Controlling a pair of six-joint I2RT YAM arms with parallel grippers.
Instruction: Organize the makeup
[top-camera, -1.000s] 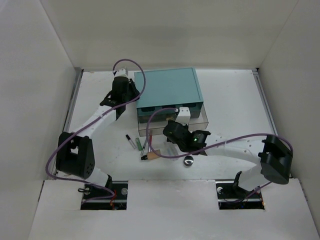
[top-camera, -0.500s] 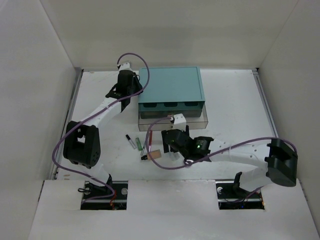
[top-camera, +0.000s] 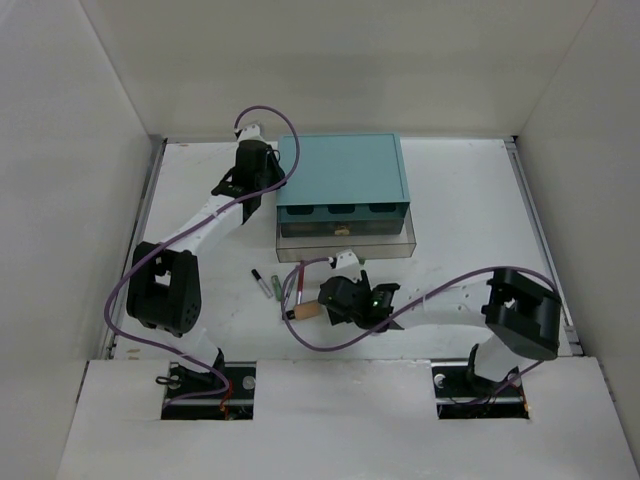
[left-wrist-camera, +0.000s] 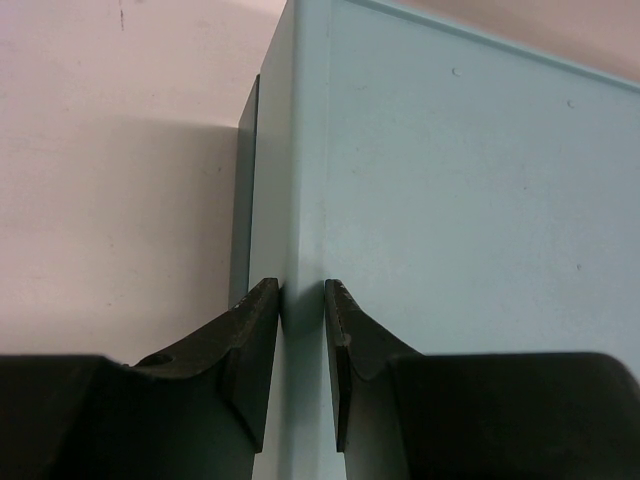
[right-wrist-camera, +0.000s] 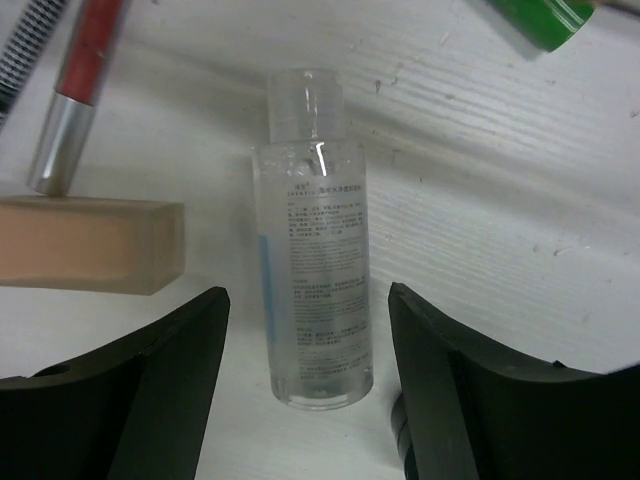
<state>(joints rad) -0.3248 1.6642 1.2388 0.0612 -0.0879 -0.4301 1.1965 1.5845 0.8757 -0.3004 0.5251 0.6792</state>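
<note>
Status | left pincer (left-wrist-camera: 300, 292) clamped on teal box (left-wrist-camera: 450, 200) corner | right pincer (right-wrist-camera: 305, 292) apart, astride clear bottle (right-wrist-camera: 315, 260) lying on worktop (right-wrist-camera: 480, 200), beige block (right-wrist-camera: 90, 245) just beside

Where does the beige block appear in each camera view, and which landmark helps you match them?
Top external: the beige block lies just below centre, left of the right gripper.
Left wrist: not in it.
Right wrist: at the left edge, beside the clear bottle.
Shared landmark: the red pencil, its end by the block.
</note>
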